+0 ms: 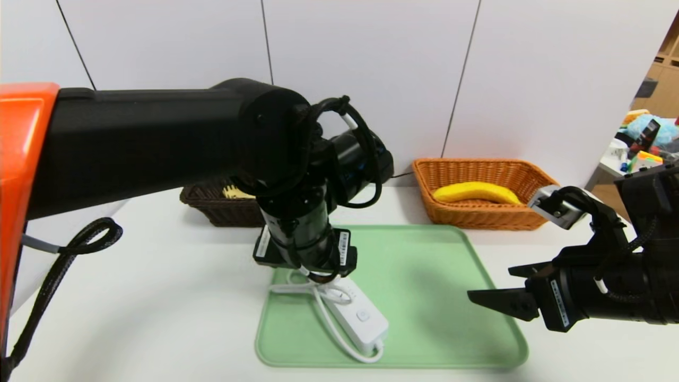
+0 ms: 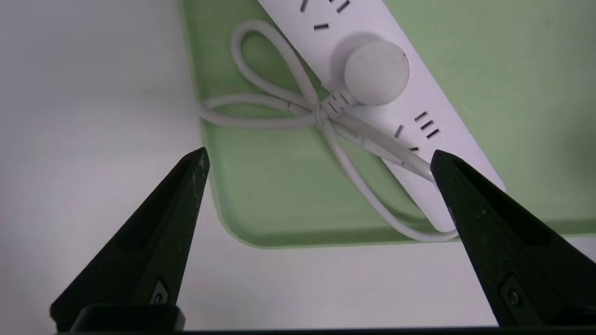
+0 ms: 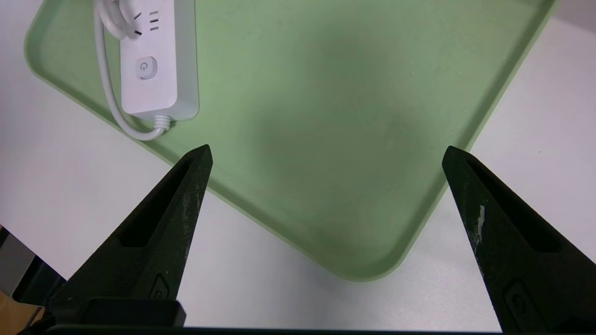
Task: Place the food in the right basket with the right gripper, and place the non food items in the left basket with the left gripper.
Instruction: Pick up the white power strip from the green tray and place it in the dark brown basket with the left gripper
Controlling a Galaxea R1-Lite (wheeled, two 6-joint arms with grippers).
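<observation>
Banana [image 1: 476,192] lies inside the orange basket [image 1: 480,216] at the back right of the white desk [image 1: 159,297]. Beside it, at the back left, sits the dark basket [image 1: 215,209], and something yellow peeks out of it behind the left arm; what it is cannot be told.

On the desk in front lies a green tray [image 1: 424,297]. A white power strip [image 1: 360,318] rests on the tray near its left side, with its cord [image 2: 279,107] tied in loops next to it. A round white plug [image 2: 376,72] sits on top of the strip.

The left gripper [image 2: 319,160] hangs right above the strip and the cord loops. Its two black fingers [image 2: 181,204] are spread wide apart and hold nothing.

The right gripper [image 1: 490,289] floats over the right edge of the tray, pointing left. Its fingers [image 3: 186,200] are wide apart too, with nothing between them. It is well apart from the strip.
</observation>
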